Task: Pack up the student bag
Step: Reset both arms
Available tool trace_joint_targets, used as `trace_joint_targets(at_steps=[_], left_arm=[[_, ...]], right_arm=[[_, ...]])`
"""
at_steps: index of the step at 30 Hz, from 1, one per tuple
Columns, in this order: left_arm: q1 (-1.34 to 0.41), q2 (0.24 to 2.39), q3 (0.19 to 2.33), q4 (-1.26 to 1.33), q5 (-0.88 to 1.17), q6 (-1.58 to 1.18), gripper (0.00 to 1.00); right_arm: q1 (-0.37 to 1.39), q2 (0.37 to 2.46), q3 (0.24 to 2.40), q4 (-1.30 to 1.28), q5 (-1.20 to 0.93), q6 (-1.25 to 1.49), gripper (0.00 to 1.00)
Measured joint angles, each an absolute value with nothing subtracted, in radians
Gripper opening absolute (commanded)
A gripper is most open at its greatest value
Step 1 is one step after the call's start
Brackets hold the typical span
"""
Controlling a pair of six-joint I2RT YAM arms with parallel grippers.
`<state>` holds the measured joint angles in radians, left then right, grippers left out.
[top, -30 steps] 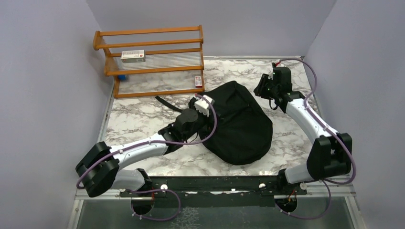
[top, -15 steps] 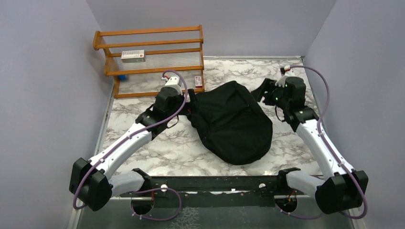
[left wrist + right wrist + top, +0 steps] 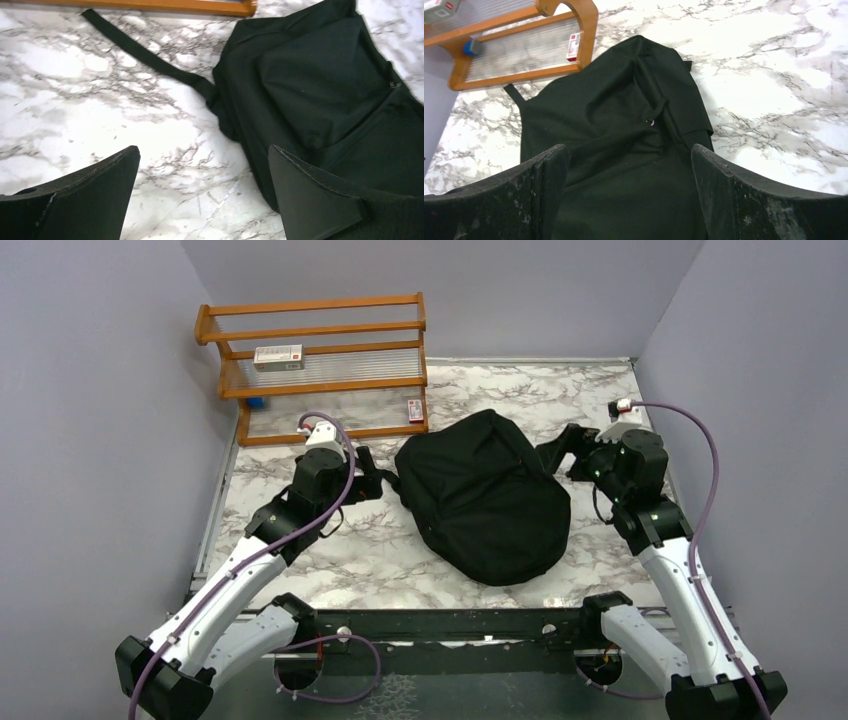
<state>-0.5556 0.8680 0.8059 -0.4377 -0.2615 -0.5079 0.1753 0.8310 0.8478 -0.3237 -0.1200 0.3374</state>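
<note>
Marble table point(image 3: 330, 560): bag point(image 3: 490, 495) lying just right of rack point(image 3: 320, 360). Left gripper point(image 3: 376, 480) before rack, wide open, empty. Right gripper point(image 3: 557, 446) well right of rack, newly opened, empty. Bag released; both free for next step.

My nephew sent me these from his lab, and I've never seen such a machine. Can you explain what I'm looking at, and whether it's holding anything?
These are two robot arms, bolted side by side at the near edge of a marble table. The wide picture comes from a fixed camera above and behind them. The other two come from a small camera on each wrist, so the dark wedges at the bottom of those pictures are the left fingers and the right fingers.

On the table lies a big black backpack. Its strap trails toward a wooden rack at the back, which has a small box on its upper shelf.

Both pairs of fingers stand wide open, one on each side of the bag, and hold nothing.
</note>
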Motion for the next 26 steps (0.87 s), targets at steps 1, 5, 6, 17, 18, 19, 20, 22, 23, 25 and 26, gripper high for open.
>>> trace_joint_targets(at_steps=[1,5,6,17,18,19,20,22,23,25,26], left_arm=[[-0.556,0.865,0.806,-0.452,-0.273,-0.504,0.99],[-0.556,0.863,0.805,-0.495,-0.308,-0.487,0.99],[-0.556,0.861,0.804,-0.500,-0.313,-0.485,0.99],[-0.556,0.692,0.693,-0.521,-0.342,-0.471,0.99],[-0.556,0.673,0.690,-0.521,-0.344,-0.470,0.99],[-0.556,0.655,0.690,-0.520,-0.347,-0.467,0.99],[-0.556,0.646,0.690,-0.519,-0.349,-0.466,0.99],[-0.556,0.630,0.690,-0.519,-0.350,-0.464,0.99],[-0.556,0.625,0.690,-0.518,-0.350,-0.463,0.99],[-0.556,0.625,0.689,-0.517,-0.349,-0.463,0.99],[-0.556,0.627,0.687,-0.517,-0.349,-0.463,0.99]], right_arm=[[0.175,0.826,0.846,-0.331,-0.116,0.332,0.96],[0.175,0.777,0.806,-0.341,-0.091,0.311,1.00],[0.175,0.754,0.790,-0.340,-0.083,0.306,1.00],[0.175,0.587,0.673,-0.334,-0.043,0.283,1.00],[0.175,0.585,0.671,-0.336,-0.043,0.283,1.00],[0.175,0.583,0.668,-0.339,-0.043,0.283,1.00],[0.175,0.583,0.665,-0.341,-0.043,0.282,1.00],[0.175,0.580,0.661,-0.346,-0.043,0.281,1.00],[0.175,0.579,0.659,-0.347,-0.044,0.280,1.00],[0.175,0.577,0.655,-0.347,-0.044,0.279,1.00],[0.175,0.577,0.654,-0.348,-0.044,0.279,1.00]])
